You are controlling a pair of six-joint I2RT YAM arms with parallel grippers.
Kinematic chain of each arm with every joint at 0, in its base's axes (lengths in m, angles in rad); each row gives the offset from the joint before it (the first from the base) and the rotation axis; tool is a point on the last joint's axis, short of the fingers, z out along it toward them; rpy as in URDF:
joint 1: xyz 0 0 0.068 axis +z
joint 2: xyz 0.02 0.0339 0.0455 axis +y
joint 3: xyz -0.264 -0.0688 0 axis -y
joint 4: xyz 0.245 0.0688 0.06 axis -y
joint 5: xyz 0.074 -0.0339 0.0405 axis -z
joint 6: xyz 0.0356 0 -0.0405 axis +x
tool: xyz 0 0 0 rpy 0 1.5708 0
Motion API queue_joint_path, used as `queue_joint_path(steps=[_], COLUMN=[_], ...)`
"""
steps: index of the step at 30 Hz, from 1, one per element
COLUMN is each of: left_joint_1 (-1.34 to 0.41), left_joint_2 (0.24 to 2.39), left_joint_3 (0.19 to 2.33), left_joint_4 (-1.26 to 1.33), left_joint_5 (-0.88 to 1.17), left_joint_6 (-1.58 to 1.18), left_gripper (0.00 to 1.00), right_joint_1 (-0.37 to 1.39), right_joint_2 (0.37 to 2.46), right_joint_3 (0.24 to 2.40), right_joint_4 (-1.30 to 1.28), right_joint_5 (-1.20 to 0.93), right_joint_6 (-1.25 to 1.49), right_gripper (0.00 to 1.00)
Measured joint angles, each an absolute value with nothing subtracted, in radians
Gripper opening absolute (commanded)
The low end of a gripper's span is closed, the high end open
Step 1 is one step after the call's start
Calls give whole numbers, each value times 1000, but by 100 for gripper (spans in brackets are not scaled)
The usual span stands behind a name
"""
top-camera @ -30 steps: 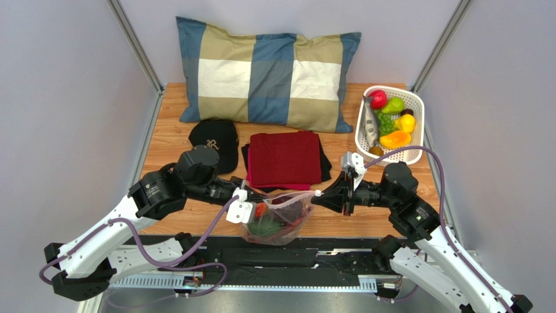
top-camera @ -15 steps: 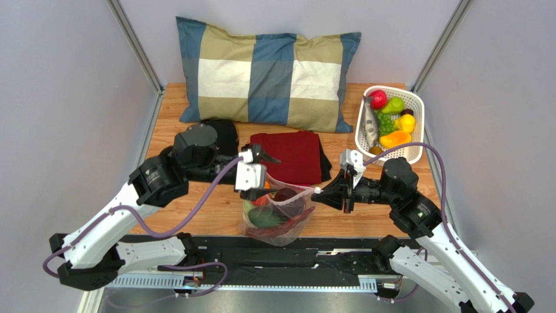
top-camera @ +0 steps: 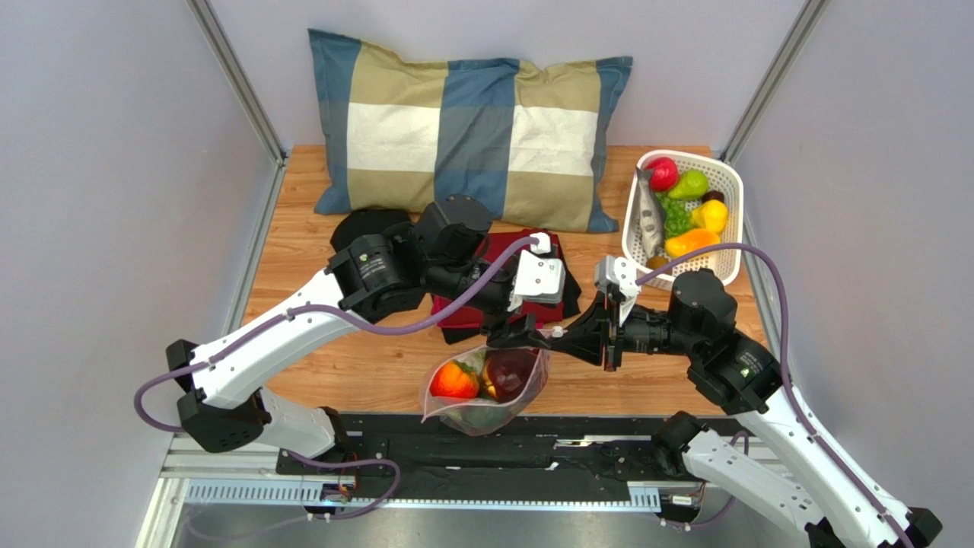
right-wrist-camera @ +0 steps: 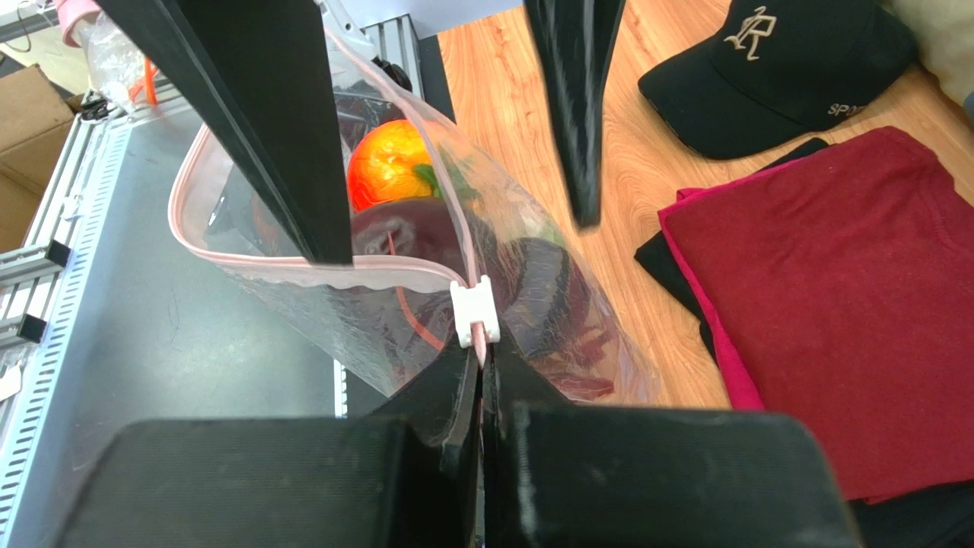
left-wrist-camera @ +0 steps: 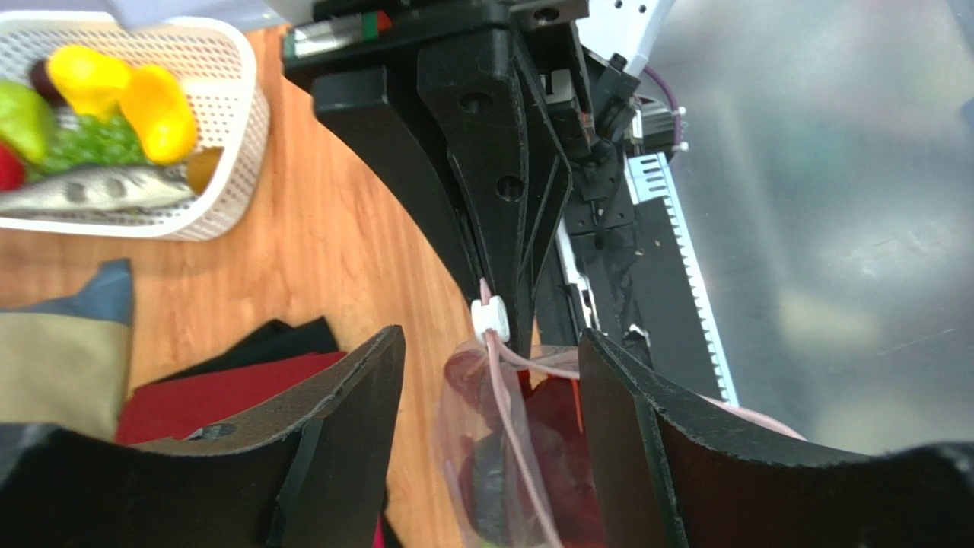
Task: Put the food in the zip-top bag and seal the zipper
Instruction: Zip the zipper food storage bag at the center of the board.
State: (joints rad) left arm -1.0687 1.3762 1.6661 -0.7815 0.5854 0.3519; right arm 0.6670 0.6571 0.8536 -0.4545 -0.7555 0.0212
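Observation:
The clear zip-top bag (top-camera: 486,394) hangs at the table's near edge with food inside: an orange-red piece (top-camera: 454,380), a dark purple one (top-camera: 510,370) and something green. My right gripper (right-wrist-camera: 480,368) is shut on the bag's corner just behind the white slider (right-wrist-camera: 476,311). The pink zipper (right-wrist-camera: 297,268) stands apart in a loop, so the mouth gapes. My left gripper (left-wrist-camera: 492,335) is open, its fingers (right-wrist-camera: 286,126) straddling the bag's mouth close to the slider (left-wrist-camera: 491,317) without touching it. More food (top-camera: 686,211) lies in the white basket (top-camera: 734,234).
A folded red cloth (right-wrist-camera: 846,285) on a dark one lies just beyond the bag, partly under my left arm. Further left a black cap (right-wrist-camera: 789,69) rests on the wood. A checked pillow (top-camera: 469,126) fills the back. The metal rail (top-camera: 572,462) borders the table's near edge.
My left gripper let go of the bag's left end, opened, and swung right to straddle the bag near the slider. The bag sagged lower. The right gripper stayed shut on its corner.

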Motion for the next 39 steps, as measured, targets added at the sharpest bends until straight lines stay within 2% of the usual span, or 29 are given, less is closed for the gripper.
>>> queue_joint_path(steps=[6,14,17,23,25,39], left_joint_1=[-1076,-1100,-1107,-1115,-1117,-1118], left_joint_2=[1412,1440,1452,1463,1460,1316], left_joint_3=[1681,1711,1714,1714,1713,1560], left_joint_4=[-794,-801,-806,-827,-830,-852], left_joint_5=[580,546,525,489,486,467], left_joint_6=[266,188,174,162,163,243], left_gripper=[58,54,44,10,5,4], right_joint_1=[675,687,688,693,693,705], right_joint_2=[661,680,688,688,685,627], right_joint_3=[865,893,902,905,905,904], right_joint_4=[-460,-481,-482,-497,-502,-563], right_joint_5=[-732,-706,-695,-681,-674,-580], right_joint_6=[27,33,43,59,60,81], right_gripper=[0,0,0,0,0,0])
